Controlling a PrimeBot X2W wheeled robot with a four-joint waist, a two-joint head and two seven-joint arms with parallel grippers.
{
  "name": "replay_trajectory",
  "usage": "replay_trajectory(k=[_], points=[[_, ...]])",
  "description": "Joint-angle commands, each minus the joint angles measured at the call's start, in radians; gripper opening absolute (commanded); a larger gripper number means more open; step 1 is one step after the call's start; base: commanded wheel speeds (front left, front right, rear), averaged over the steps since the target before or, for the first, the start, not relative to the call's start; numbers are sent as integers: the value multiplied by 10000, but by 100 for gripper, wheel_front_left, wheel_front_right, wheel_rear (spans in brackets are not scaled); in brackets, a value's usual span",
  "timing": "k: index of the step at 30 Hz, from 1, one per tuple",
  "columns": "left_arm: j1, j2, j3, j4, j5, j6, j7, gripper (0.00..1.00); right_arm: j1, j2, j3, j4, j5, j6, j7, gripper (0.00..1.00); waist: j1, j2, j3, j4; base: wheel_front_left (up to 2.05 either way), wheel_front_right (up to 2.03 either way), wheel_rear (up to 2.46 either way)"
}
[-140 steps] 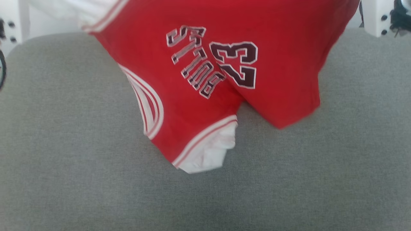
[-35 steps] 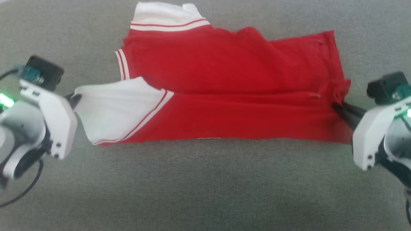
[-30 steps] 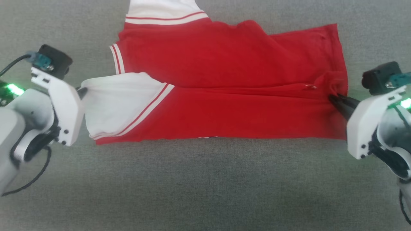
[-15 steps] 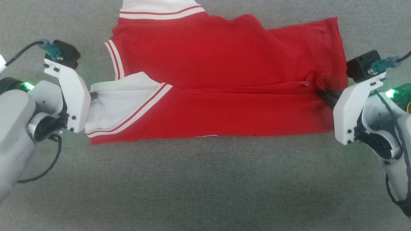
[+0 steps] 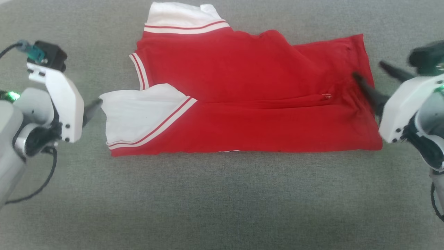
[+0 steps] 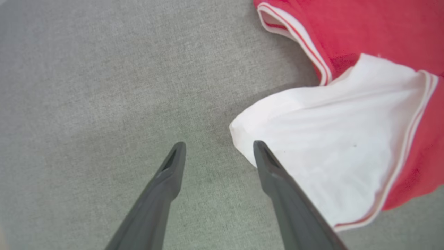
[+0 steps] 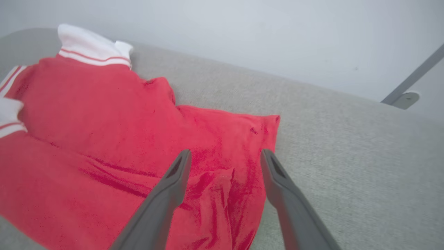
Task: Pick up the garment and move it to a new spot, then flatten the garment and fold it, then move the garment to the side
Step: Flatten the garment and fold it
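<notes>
Folded shirt (image 5: 242, 104) on the counter (image 5: 222, 201). Left gripper (image 6: 219, 144) jaws gape empty beside its sleeve (image 6: 329, 146), right gripper (image 7: 225, 151) jaws likewise over the hem; right wrist view adds a wall (image 7: 242, 34).

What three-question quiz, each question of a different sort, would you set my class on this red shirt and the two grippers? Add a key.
1. True or false: the left gripper is shut on the white sleeve of the garment.
2. What does the garment lie on? A: a wooden table. B: a grey fabric surface. C: a metal tray.
3. Fill in: at the garment's red end, the jaws of the right gripper stand ___.

Key:
1. False. Its jaws stand open and grip nothing.
2. B.
3. Open.
</notes>
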Motion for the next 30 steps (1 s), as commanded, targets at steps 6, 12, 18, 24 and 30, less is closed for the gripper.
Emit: replay_trajectory(k=[6,12,18,24,30], points=[[1314,660,255,-1590,-638,830,-77,100,656,507,-992,-1107,-869,1,-1281,100,0,0,-176,-16,0,0,0],[2525,1209,367,-3046,-1008,1619,-268,100,1251,1115,-1933,-2087,-1715,1,-2105,100,0,0,-163,-170,0,0,0],[3165,1619,529,-3952,-1212,2214,-449,100,1883,1756,-2702,-2959,-2212,1,-2289,100,0,0,-59,-383,0,0,0],[3358,2049,744,-4484,-1334,2674,-413,100,2379,2154,-2923,-3513,-2387,1,-2138,100,0,0,48,-618,0,0,0],[3328,2650,975,-5250,-1281,3121,-271,100,2845,2401,-3211,-3914,-2444,1,-2123,100,0,0,93,-675,0,0,0]])
